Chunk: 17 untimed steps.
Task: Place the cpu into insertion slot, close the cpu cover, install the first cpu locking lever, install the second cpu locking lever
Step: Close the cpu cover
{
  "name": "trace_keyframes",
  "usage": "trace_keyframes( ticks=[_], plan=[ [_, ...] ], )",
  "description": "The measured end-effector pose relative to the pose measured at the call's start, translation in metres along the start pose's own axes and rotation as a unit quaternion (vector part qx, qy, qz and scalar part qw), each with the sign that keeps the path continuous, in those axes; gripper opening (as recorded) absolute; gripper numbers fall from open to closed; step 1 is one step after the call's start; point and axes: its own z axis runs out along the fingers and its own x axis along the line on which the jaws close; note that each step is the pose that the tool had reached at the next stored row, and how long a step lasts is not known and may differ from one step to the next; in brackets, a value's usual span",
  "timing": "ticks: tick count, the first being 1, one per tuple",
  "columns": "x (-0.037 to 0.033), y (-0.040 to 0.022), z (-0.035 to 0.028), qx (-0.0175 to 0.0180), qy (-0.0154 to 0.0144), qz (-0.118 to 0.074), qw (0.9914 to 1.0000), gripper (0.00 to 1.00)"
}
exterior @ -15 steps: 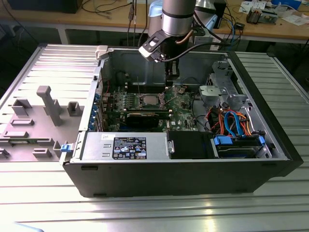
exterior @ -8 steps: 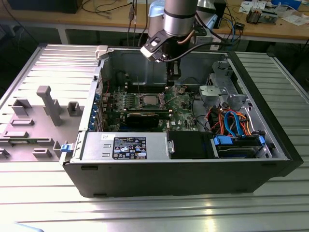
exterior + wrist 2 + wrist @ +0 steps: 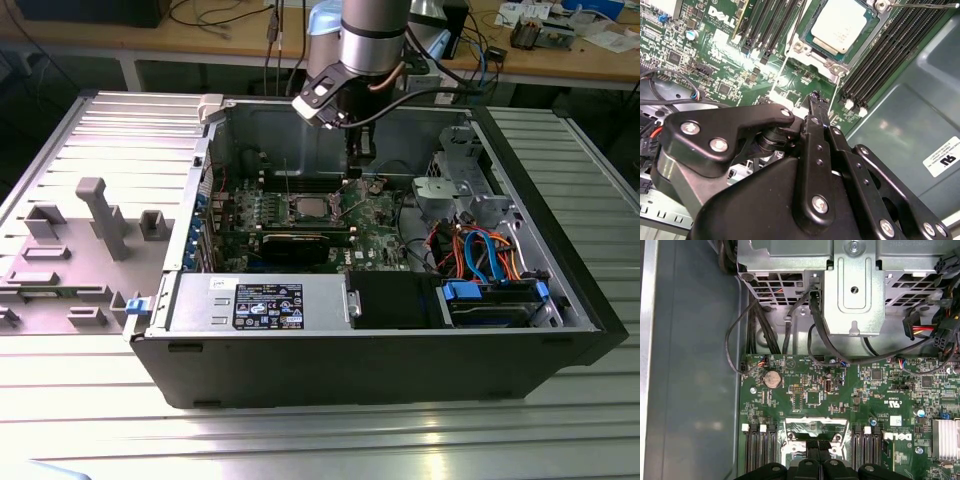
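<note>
Silver-grey cpu (image 3: pixel 842 25), green circuit board (image 3: pixel 730 70), black case (image 3: pixel 350 365)

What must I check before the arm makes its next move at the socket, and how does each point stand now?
1. Silver-grey square cpu lies in the silvery-rimmed insertion slot: ok.
2. Thin silvery cpu cover shut: cannot tell.
3. Thin wire locking lever latched: not ok, it stands off the green circuit board.
4. Black gripper near the slot's end: ok.
5. Black cables away from the gripper: ok.
</note>
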Motion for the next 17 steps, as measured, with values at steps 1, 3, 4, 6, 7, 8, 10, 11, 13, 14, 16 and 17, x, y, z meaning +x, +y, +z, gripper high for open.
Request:
trace_keyframes(
  ticks=[1,3,4,6,7,8,10,11,13,14,16,17],
  plan=[
    [0.0000,0.0002,0.0000,0.0000,0.0000,0.000,1.00000,0.11],
    [0.0000,0.0004,0.0000,0.0000,0.0000,0.000,1.00000,0.11],
    [0.0000,0.0006,0.0000,0.0000,0.0000,0.000,1.00000,0.11],
    [0.0000,0.0011,0.0000,0.0000,0.0000,0.000,1.00000,0.11],
    [0.0000,0.0013,0.0000,0.0000,0.0000,0.000,1.00000,0.11],
    [0.0000,0.0013,0.0000,0.0000,0.0000,0.000,1.00000,0.11],
    [0.0000,0.0023,0.0001,0.0000,0.0000,0.000,1.00000,0.11],
    [-0.0001,0.0028,0.0001,0.0000,0.0000,0.000,1.00000,0.11],
    [-0.0001,0.0040,0.0001,0.0000,0.0000,0.000,1.00000,0.11],
    [-0.0001,0.0044,0.0001,0.0000,-0.0001,0.000,1.00000,0.11],
    [-0.0001,0.0053,0.0001,0.0000,0.0000,0.000,1.00000,0.11],
    [-0.0001,0.0054,0.0002,0.0000,0.0000,0.000,1.00000,0.11]
  ],
)
